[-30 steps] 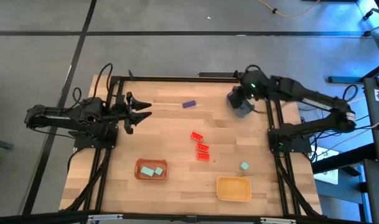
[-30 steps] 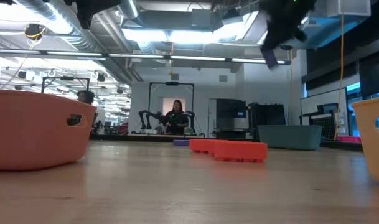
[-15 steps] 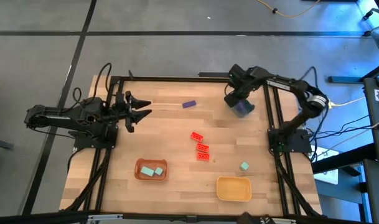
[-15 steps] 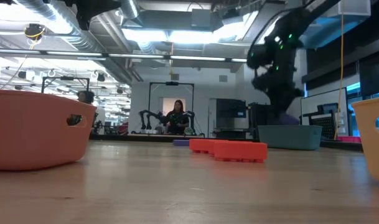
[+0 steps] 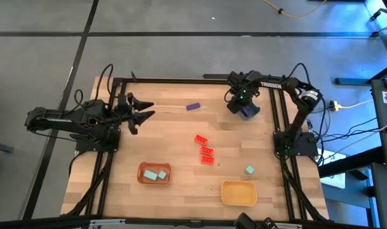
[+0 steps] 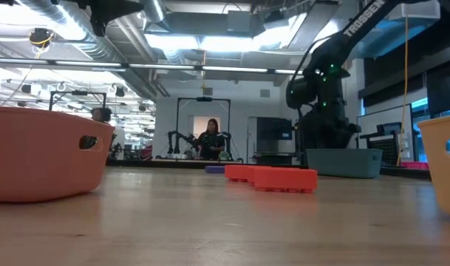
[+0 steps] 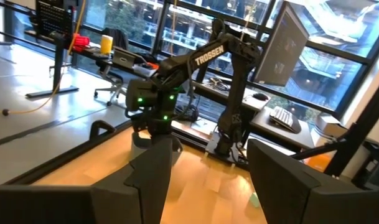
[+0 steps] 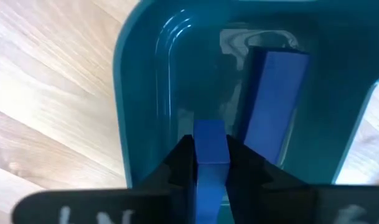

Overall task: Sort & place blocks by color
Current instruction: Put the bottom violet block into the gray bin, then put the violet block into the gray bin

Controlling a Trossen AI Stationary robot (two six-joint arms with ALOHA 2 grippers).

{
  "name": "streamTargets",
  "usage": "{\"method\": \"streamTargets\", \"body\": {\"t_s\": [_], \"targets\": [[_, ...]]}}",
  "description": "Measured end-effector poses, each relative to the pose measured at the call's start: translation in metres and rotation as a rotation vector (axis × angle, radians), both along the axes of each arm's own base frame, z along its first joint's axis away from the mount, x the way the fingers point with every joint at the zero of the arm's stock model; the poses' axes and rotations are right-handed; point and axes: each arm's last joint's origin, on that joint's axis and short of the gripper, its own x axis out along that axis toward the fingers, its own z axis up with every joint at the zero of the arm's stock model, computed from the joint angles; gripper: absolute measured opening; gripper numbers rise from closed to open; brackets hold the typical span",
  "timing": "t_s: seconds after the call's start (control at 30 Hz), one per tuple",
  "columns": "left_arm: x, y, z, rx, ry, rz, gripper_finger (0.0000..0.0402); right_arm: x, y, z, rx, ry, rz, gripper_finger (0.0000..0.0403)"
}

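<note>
My right gripper (image 8: 211,144) reaches down into the blue-grey cup (image 5: 246,109) at the table's far right and is shut on a purple bar (image 8: 210,140). Another purple bar (image 8: 273,93) leans inside the cup, and a third (image 5: 193,107) lies flat on the table to the cup's left. Three red studded bricks (image 5: 206,151) lie mid-table. Two teal cubes (image 5: 154,173) sit in the brown tray; one (image 5: 250,170) rests on the wood. My left gripper (image 5: 141,110) hovers open over the far left, holding nothing. My right gripper pinches the purple bar's end (image 8: 210,163) between its two fingers (image 8: 182,163), coming from above and pointing down into the cup. The bar runs along the fingers and sticks out past their tips, over the cup's floor; whether it touches the floor I cannot tell.
The brown tray (image 5: 142,180) sits near the front left and a yellow tray (image 5: 238,193) near the front right. A black metal frame (image 5: 180,79) borders the table. In the low view a person (image 6: 209,138) stands far behind. Bare wood lies between the bricks and the trays.
My right gripper, carrying the purple bar, has come down from high above the table into the blue-grey cup, its arm folding in over the far right corner. It stays shut on the bar.
</note>
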Motion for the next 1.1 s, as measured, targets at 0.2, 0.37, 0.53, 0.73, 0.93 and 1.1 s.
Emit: {"method": "streamTargets", "body": {"t_s": [0.2,0.37,0.53,0.73,0.93,1.1], "targets": [[0.0,0.0,0.0,-0.002,0.0,0.016,0.0199,0.0,0.0,0.0,0.0,0.0,-0.002,0.0116],[0.0,0.0,0.0,-0.002,0.0,0.016,0.0199,0.0,-0.001,0.0,-0.018,0.004,-0.007,0.0131],[0.0,0.0,0.0,-0.002,0.0,0.016,0.0199,-0.003,-0.001,0.002,-0.047,0.068,-0.002,0.0133],[0.0,0.0,0.0,-0.002,0.0,0.014,0.0199,-0.009,0.004,0.034,-0.114,0.024,0.018,0.0135],[0.0,0.0,0.0,-0.002,0.0,0.013,0.0199,-0.028,0.026,0.072,-0.167,-0.256,-0.023,0.0145],[0.0,0.0,0.0,-0.002,0.0,0.012,0.0199,-0.044,0.058,0.088,-0.179,-0.605,-0.072,0.0182]]}}
